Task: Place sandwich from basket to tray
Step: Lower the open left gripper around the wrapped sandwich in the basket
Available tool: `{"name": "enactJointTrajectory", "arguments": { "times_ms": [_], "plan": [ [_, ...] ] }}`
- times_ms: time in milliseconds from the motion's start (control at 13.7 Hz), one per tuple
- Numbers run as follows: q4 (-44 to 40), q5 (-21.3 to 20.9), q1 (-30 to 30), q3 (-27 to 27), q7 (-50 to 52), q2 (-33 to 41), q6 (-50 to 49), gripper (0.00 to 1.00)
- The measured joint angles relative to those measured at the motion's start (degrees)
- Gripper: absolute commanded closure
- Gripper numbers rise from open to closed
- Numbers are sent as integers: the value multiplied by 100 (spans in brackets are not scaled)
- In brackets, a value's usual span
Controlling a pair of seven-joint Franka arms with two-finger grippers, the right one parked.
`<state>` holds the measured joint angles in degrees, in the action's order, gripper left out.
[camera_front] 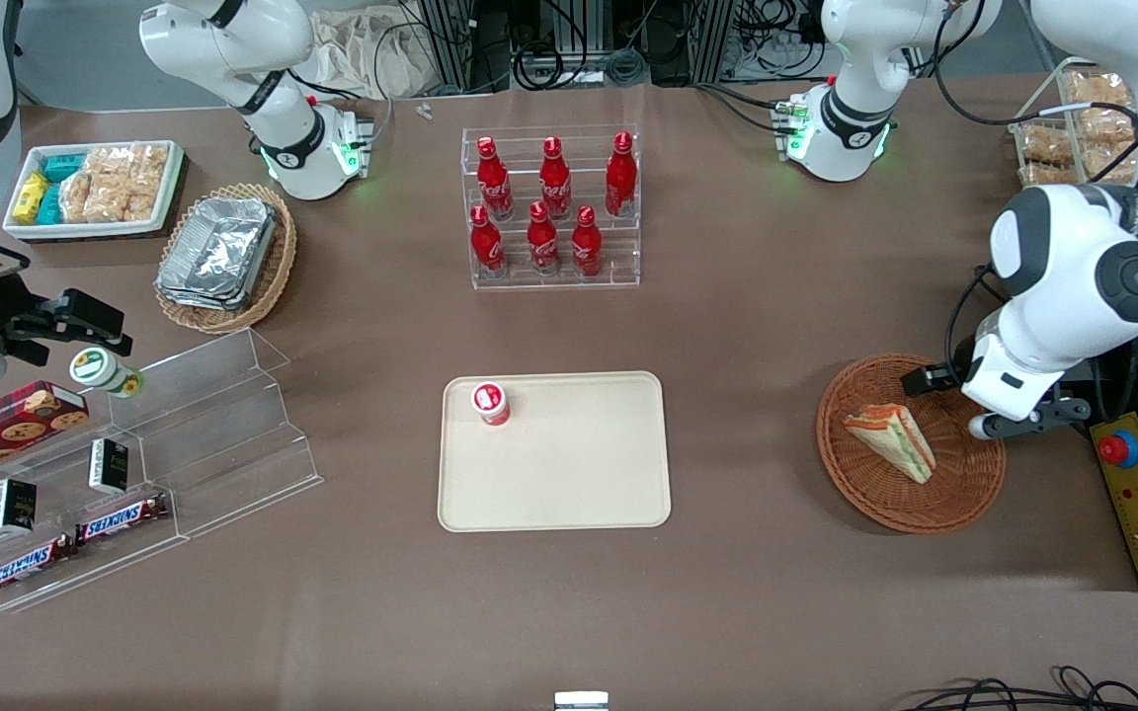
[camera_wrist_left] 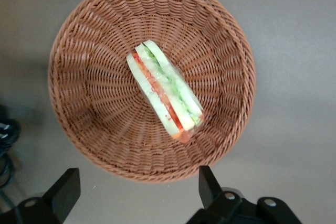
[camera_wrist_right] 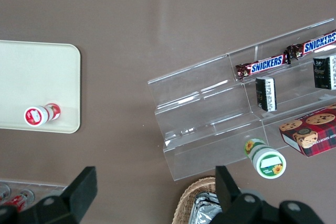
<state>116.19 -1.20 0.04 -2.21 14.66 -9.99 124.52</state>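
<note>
Brown cloth covers the table [camera_front: 776,326]. At the working arm's end sits the round reddish-brown wicker basket [camera_front: 964,494], with the triangular white-bread sandwich [camera_front: 893,441] with red and green filling lying in it. Above the basket hangs the left gripper [camera_wrist_left: 139,192], its black fingers [camera_wrist_left: 65,187] spread wide, holding nothing. Mid-table lies the flat cream rectangular tray [camera_front: 569,484], carrying a small red-and-white cup [camera_front: 491,403].

Pretty even overhead light, soft shadows under the gripper [camera_wrist_left: 137,188]. Wrist views are softer; the stepped acrylic shelf [camera_front: 203,434] glares some.
</note>
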Motion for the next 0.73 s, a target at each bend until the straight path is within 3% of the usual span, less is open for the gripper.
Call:
{"name": "enactJointTrajectory", "arguments": {
  "times_ms": [219,730],
  "plan": [
    [92,225,1,5,346,-289,606,0],
    [97,318,4,8,894,-638,1194,0]
  ]
}}
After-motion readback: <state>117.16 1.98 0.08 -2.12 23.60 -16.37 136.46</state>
